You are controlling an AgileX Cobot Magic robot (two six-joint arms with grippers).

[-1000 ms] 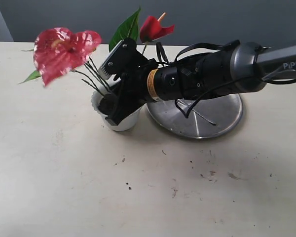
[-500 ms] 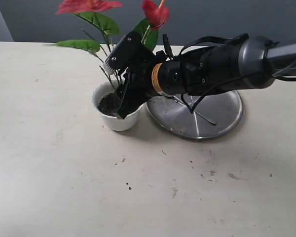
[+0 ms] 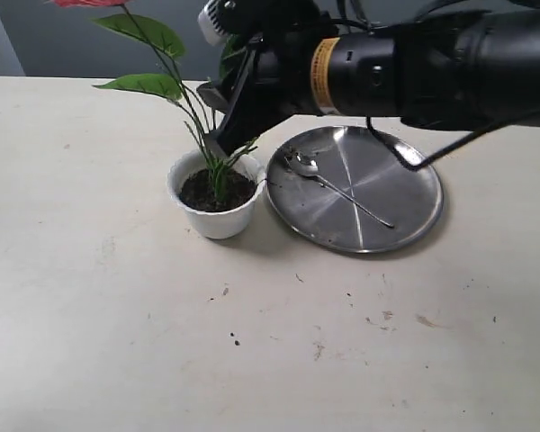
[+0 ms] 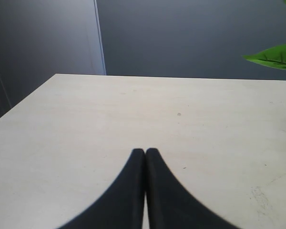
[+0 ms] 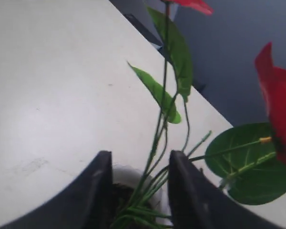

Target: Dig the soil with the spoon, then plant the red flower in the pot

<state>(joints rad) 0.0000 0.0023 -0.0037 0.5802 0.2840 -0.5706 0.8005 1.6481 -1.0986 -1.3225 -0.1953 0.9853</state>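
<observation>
The red flower (image 3: 153, 34) stands upright in the white scalloped pot (image 3: 218, 220), its stem base sunk in the dark soil (image 3: 198, 191). One red bloom is cut off by the top edge. My right gripper (image 3: 227, 126) hovers just above the pot, open, with the thin green stems (image 5: 157, 133) passing between its fingers without being pinched. In the right wrist view (image 5: 139, 160) the pot rim (image 5: 128, 174) and a red bloom (image 5: 276, 109) show. The spoon (image 3: 342, 193) lies on the steel plate. My left gripper (image 4: 145, 151) is shut and empty over bare table.
The round steel plate (image 3: 414, 193) sits right of the pot, almost touching it. Soil crumbs (image 3: 378, 317) speckle the table in front of the plate. My right arm (image 3: 414, 72) stretches across above the plate's far side.
The flower has swung from tilted to upright in the pot. My right gripper has risen from the pot's rim, and its jaws now stand apart around the stems.
</observation>
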